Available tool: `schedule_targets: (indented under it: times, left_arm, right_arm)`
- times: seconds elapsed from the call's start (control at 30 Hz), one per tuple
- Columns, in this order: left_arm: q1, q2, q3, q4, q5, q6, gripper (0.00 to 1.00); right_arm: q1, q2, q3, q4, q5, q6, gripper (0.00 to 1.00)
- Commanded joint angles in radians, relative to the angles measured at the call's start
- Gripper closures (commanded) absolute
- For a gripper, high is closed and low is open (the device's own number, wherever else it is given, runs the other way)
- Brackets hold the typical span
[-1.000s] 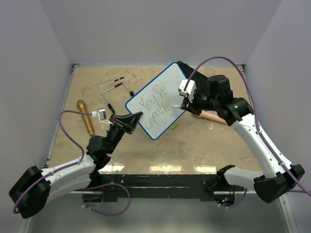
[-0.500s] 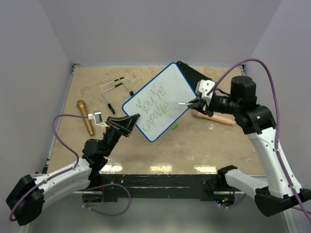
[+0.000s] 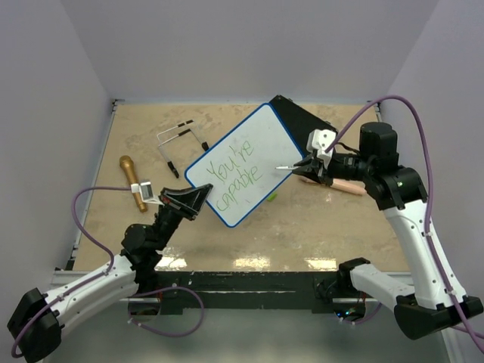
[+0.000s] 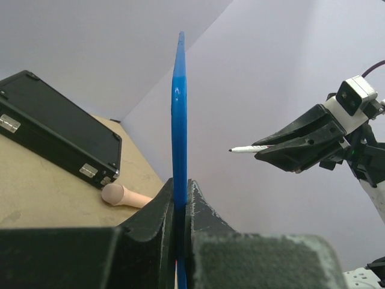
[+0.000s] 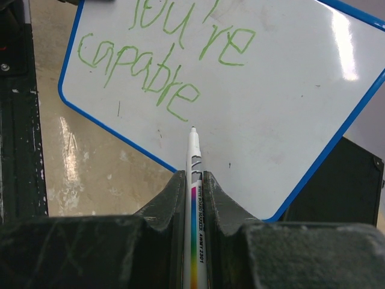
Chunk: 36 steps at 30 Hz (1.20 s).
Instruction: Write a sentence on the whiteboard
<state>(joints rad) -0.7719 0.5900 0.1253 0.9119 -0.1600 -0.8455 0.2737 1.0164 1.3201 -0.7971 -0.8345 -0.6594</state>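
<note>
Just ahead of the right gripper (image 3: pixel 302 168), closed on a marker (image 5: pixel 194 174), the left gripper (image 3: pixel 195 199) pinches the whiteboard (image 3: pixel 261 144) by its lower edge. The tip is off the surface, after the sentence (image 5: pixel 159 57) "You're capable". To continue, press squarely and lightly while the left holds firm. The marker's print seems to read "MARKER".

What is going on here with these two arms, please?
The left tool grips the whiteboard by its lower edge and holds it up, facing the other arm. The right tool is shut on a marker, whose tip sits just apart from the board. The board bears green words reading "You're capable".
</note>
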Motion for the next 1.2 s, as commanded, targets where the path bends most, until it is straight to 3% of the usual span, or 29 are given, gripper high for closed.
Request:
schedule_targets:
  times: [0.0, 1.17]
  left_arm:
    - [0.008, -0.048, -0.004, 0.125, 0.007, -0.026, 1.0]
    - [0.008, -0.065, -0.018, 0.081, 0.102, -0.079, 1.0]
  right_arm:
    - [-0.01, 0.001, -0.004, 0.01, -0.066, -0.02, 1.0]
    - [-0.022, -0.006, -0.039, 0.007, -0.104, -0.055, 1.0]
